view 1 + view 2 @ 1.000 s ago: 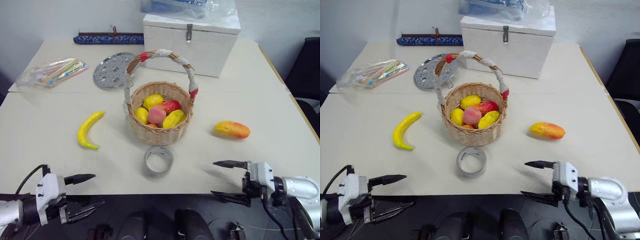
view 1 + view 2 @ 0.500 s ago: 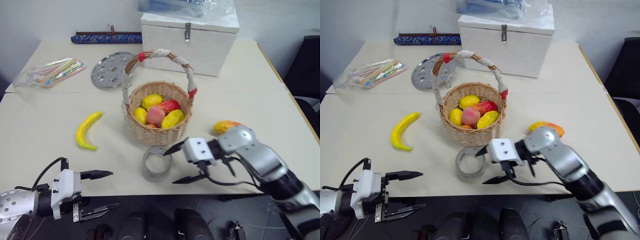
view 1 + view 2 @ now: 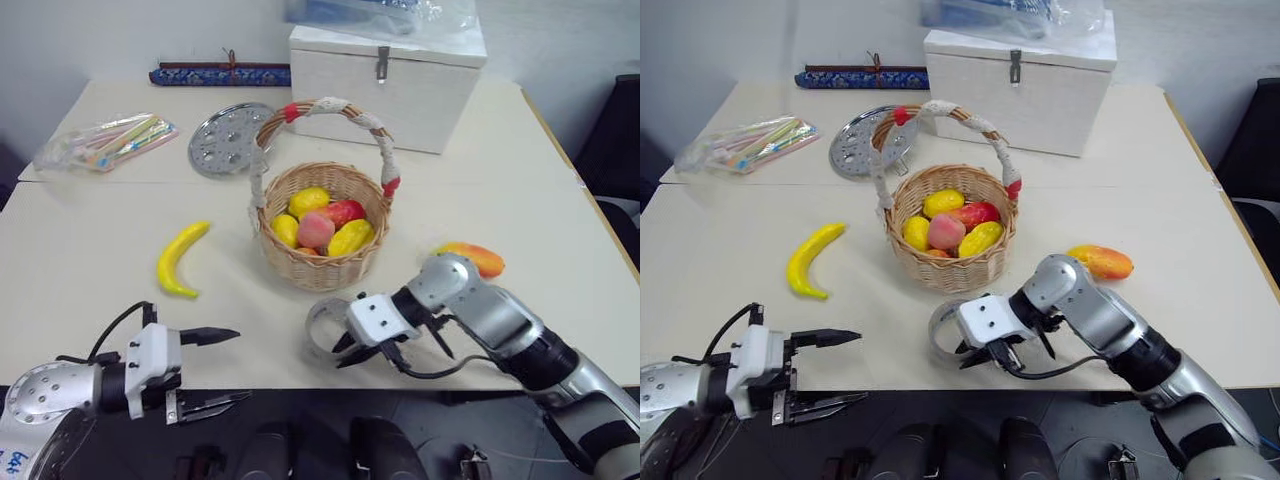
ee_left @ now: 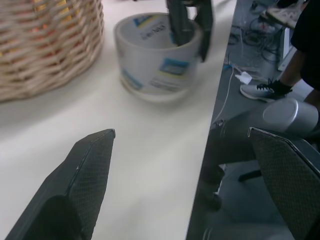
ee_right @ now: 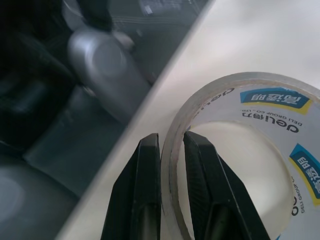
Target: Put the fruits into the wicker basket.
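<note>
Tabletop: pale, carrying all items listed below.

Wicker basket: upright at centre, tall wrapped handle arching over it. Already holds several fruits, yellow, pink and red.

Banana: loose on the tabletop, to the left of the basket and apart from it. Untouched.

Mango: loose on the tabletop, to the right of the basket, just beyond the right arm. Untouched.

Tape roll: grey ring with blue labels, near the front edge, just in front of the basket. Not a fruit.

Right claw: a second ago it hung spread wide at the right front edge; since then the arm has swung inward across the tabletop and the fingers have pressed together on the wall of the tape roll, one finger inside the ring, one outside. The right wrist view shows the pinch plainly.

Left claw: spread wide, hanging at the front left edge, holding nothing, pointing toward the tape roll and basket. It has crept slightly inward from its earlier place.

White box, metal disc, bag of coloured sticks: at the back, well apart from the work.

Meaning for the task: the fresh grip is on the tape, not on a fruit. Likely the ring is being cleared aside. Both fruits remain to be placed.
</note>
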Controlling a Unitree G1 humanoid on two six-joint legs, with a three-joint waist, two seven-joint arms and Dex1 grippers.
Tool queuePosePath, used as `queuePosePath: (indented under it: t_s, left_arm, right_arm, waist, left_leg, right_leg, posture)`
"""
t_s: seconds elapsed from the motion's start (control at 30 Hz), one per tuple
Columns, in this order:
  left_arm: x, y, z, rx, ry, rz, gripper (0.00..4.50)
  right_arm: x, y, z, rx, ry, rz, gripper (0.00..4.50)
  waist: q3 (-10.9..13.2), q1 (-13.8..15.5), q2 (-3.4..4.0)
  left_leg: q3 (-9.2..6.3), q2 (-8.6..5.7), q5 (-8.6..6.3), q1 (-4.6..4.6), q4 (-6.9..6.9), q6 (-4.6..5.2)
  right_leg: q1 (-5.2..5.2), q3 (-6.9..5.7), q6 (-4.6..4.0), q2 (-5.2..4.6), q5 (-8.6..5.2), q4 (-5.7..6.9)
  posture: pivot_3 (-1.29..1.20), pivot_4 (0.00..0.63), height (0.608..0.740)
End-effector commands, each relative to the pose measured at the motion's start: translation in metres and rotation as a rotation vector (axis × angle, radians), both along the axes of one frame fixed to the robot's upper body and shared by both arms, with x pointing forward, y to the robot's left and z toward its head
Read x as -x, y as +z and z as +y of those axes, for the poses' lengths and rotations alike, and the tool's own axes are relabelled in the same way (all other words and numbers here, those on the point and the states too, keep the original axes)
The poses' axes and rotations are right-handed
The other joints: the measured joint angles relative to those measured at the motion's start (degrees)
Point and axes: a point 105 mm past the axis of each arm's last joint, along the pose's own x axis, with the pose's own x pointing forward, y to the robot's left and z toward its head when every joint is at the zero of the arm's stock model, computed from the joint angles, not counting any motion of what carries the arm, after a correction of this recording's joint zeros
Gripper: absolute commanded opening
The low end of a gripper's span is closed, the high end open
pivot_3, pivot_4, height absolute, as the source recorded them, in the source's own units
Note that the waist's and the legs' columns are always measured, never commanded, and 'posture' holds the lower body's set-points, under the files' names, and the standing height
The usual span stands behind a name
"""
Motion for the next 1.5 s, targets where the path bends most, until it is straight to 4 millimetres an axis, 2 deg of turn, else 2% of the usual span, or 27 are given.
queuePosePath:
  t_s: [0.03, 0.13, 0.2, 0.27, 0.37, 0.4, 0.5, 0.6, 0.73, 0.83, 0.9, 0.93, 0.97, 1.07, 1.13, 1.17, 1.23, 1.27, 1.33, 1.4, 1.5]
  left_arm:
    - [0.007, -0.001, -0.017, 0.019, -0.089, 0.026, 4.50]
    - [0.000, -0.001, -0.026, 0.051, -0.101, 0.030, 4.50]
    - [-0.008, 0.000, -0.032, 0.074, -0.106, 0.015, 4.50]
    - [-0.012, 0.001, -0.038, 0.096, -0.108, 0.005, 4.50]
    - [-0.023, 0.013, -0.050, 0.192, -0.084, -0.032, 4.50]
    - [-0.025, 0.016, -0.053, 0.213, -0.077, -0.040, 4.50]
    - [-0.034, 0.030, -0.058, 0.290, -0.047, -0.074, 4.50]
    - [-0.046, 0.042, -0.060, 0.335, 0.010, -0.143, 4.50]
    - [-0.046, 0.049, -0.065, 0.357, 0.007, -0.158, 4.50]
    - [-0.045, 0.051, -0.065, 0.355, 0.013, -0.162, 4.50]
    - [-0.047, 0.052, -0.060, 0.351, 0.041, -0.168, 4.50]
    - [-0.048, 0.052, -0.057, 0.354, 0.062, -0.167, 4.50]
    - [-0.049, 0.051, -0.053, 0.352, 0.079, -0.166, 4.50]
    - [-0.050, 0.048, -0.046, 0.338, 0.104, -0.158, 4.50]
    - [-0.047, 0.043, -0.041, 0.331, 0.117, -0.139, 4.50]
    - [-0.045, 0.040, -0.037, 0.316, 0.124, -0.133, 4.50]
    - [-0.044, 0.036, -0.023, 0.295, 0.175, -0.130, 4.50]
    - [-0.044, 0.033, -0.013, 0.275, 0.214, -0.134, 4.50]
    - [-0.043, 0.027, 0.009, 0.235, 0.297, -0.145, 4.50]
    - [-0.044, 0.028, 0.029, 0.236, 0.401, -0.172, 4.50]
    - [-0.042, 0.034, 0.065, 0.263, 0.591, -0.229, 4.50]
  right_arm:
    - [0.014, 0.027, -0.023, -0.075, -0.088, 0.084, 0.33]
    - [0.021, 0.047, -0.059, -0.098, -0.280, 0.167, 0.33]
    - [0.004, 0.062, -0.104, -0.059, -0.540, 0.144, 0.33]
    - [-0.006, 0.073, -0.134, -0.044, -0.706, 0.113, 0.33]
    - [-0.032, 0.086, -0.217, 0.023, -1.059, -0.008, 0.33]
    - [-0.036, 0.088, -0.235, 0.031, -1.128, -0.032, 0.33]
    - [-0.054, 0.074, -0.288, 0.024, -1.306, -0.091, 0.33]
    - [-0.069, 0.052, -0.326, 0.075, -1.422, -0.193, 0.33]
    - [-0.086, 0.034, -0.340, -0.008, -1.508, -0.250, 0.33]
    - [-0.084, 0.022, -0.344, 0.005, -1.503, -0.255, 0.33]
    - [-0.079, 0.026, -0.345, -0.035, -1.497, -0.233, 1.05]
    - [-0.079, 0.031, -0.346, -0.074, -1.501, -0.241, 1.22]
    - [-0.078, 0.037, -0.347, -0.098, -1.490, -0.261, 1.65]
    - [-0.074, 0.052, -0.346, -0.117, -1.423, -0.355, 2.59]
    - [-0.074, 0.070, -0.343, -0.167, -1.365, -0.520, 3.29]
    - [-0.073, 0.079, -0.338, -0.214, -1.328, -0.543, 3.65]
    - [-0.072, 0.094, -0.311, -0.357, -1.208, -0.546, 4.29]
    - [-0.071, 0.097, -0.290, -0.445, -1.138, -0.514, 4.47]
    - [-0.065, 0.096, -0.242, -0.624, -1.003, -0.411, 4.47]
    - [-0.053, 0.084, -0.199, -0.695, -0.879, -0.329, 4.47]
    - [-0.033, 0.051, -0.144, -0.685, -0.700, -0.260, 4.47]
  waist:
    - [0.0, -0.1, 0.01]
    - [0.0, -0.1, 0.05]
    - [0.1, 0.0, 0.14]
    - [0.1, 0.1, 0.14]
    - [0.1, -0.1, 0.12]
    - [0.1, -0.1, 0.12]
    - [0.1, -0.2, 0.12]
    - [0.1, -0.4, 0.12]
    - [0.1, -0.5, 0.20]
    - [0.0, -0.4, 0.24]
    - [0.0, -0.3, 0.24]
    - [0.0, -0.1, 0.24]
    - [0.0, -0.1, 0.24]
    - [0.0, -0.1, 0.24]
    - [0.0, -0.2, 0.24]
    - [0.0, -0.2, 0.24]
    - [0.0, -0.4, 0.25]
    - [0.0, -0.5, 0.25]
    - [0.0, -0.8, 0.14]
    - [0.0, -0.7, 0.11]
    - [0.0, 0.0, 0.14]
  left_leg:
    - [-0.01, -0.02, -0.03, -0.02, 0.01, 0.05]
    - [0.03, -0.02, -0.05, -0.06, 0.02, 0.08]
    - [0.01, -0.01, -0.04, -0.05, 0.01, 0.07]
    - [0.03, -0.01, -0.04, -0.02, 0.02, 0.07]
    - [0.07, 0.00, -0.03, 0.11, -0.02, 0.07]
    - [0.09, 0.00, -0.02, 0.11, -0.01, 0.07]
    - [0.15, 0.00, 0.02, 0.11, 0.00, 0.10]
    - [0.29, -0.01, 0.09, 0.17, 0.05, 0.06]
    - [0.57, 0.01, 0.17, 0.16, 0.05, 0.00]
    - [0.68, 0.02, 0.19, 0.20, 0.06, -0.02]
    - [0.67, 0.03, 0.19, 0.20, 0.10, -0.02]
    - [0.67, 0.03, 0.19, 0.19, 0.12, -0.02]
    - [0.66, 0.02, 0.19, 0.17, 0.15, -0.01]
    - [0.66, 0.01, 0.18, 0.15, 0.15, -0.01]
    - [0.65, 0.01, 0.18, 0.16, 0.13, -0.01]
    - [0.66, 0.02, 0.18, 0.18, 0.13, -0.01]
    - [0.66, 0.02, 0.18, 0.19, 0.11, -0.01]
    - [0.67, 0.05, 0.18, 0.21, 0.09, -0.01]
    - [0.64, 0.19, 0.16, 0.25, 0.05, -0.08]
    - [0.55, 0.35, 0.11, 0.29, 0.06, -0.19]
    - [0.49, 0.33, 0.10, 0.23, 0.06, -0.19]
  right_leg:
    - [0.01, 0.00, 0.01, -0.02, 0.00, -0.03]
    - [0.01, 0.00, 0.02, -0.04, 0.01, -0.11]
    - [0.01, -0.02, 0.02, -0.04, 0.01, -0.09]
    - [0.03, -0.02, 0.04, -0.04, 0.03, -0.05]
    - [0.12, 0.01, 0.05, 0.00, 0.03, -0.02]
    - [0.13, 0.02, 0.05, 0.01, 0.03, -0.02]
    - [0.12, 0.04, 0.05, 0.04, 0.03, 0.00]
    - [0.10, 0.16, 0.08, 0.09, 0.04, 0.07]
    - [-0.09, 0.36, 0.09, 0.18, 0.04, 0.22]
    - [-0.10, 0.46, 0.11, 0.20, 0.05, 0.25]
    - [-0.08, 0.45, 0.12, 0.20, 0.06, 0.25]
    - [-0.07, 0.45, 0.13, 0.19, 0.06, 0.24]
    - [-0.06, 0.44, 0.16, 0.18, 0.08, 0.22]
    - [-0.05, 0.45, 0.18, 0.16, 0.09, 0.21]
    - [-0.05, 0.44, 0.18, 0.17, 0.09, 0.20]
    - [-0.04, 0.45, 0.18, 0.17, 0.09, 0.20]
    - [-0.04, 0.46, 0.18, 0.18, 0.09, 0.20]
    - [-0.04, 0.48, 0.18, 0.21, 0.09, 0.20]
    - [-0.03, 0.49, 0.17, 0.31, 0.09, 0.20]
    - [0.04, 0.44, 0.17, 0.44, 0.09, 0.20]
    - [-0.02, 0.44, 0.17, 0.41, 0.09, 0.20]
  posture:
    - [0.00, 0.150, 0.740]
    - [0.00, 0.150, 0.740]
    - [0.00, 0.150, 0.740]
    - [0.00, 0.150, 0.740]
    - [0.00, 0.150, 0.740]
    - [0.00, 0.150, 0.740]
    - [0.00, 0.150, 0.740]
    - [0.00, 0.150, 0.740]
    - [0.00, 0.150, 0.740]
    - [0.00, 0.150, 0.740]
    - [0.00, 0.150, 0.740]
    - [0.00, 0.150, 0.740]
    - [0.00, 0.150, 0.740]
    - [0.00, 0.150, 0.740]
    - [0.00, 0.150, 0.740]
    - [0.00, 0.150, 0.740]
    - [0.00, 0.150, 0.740]
    - [0.00, 0.150, 0.740]
    - [0.00, 0.150, 0.740]
    - [0.00, 0.150, 0.740]
    - [0.00, 0.150, 0.740]
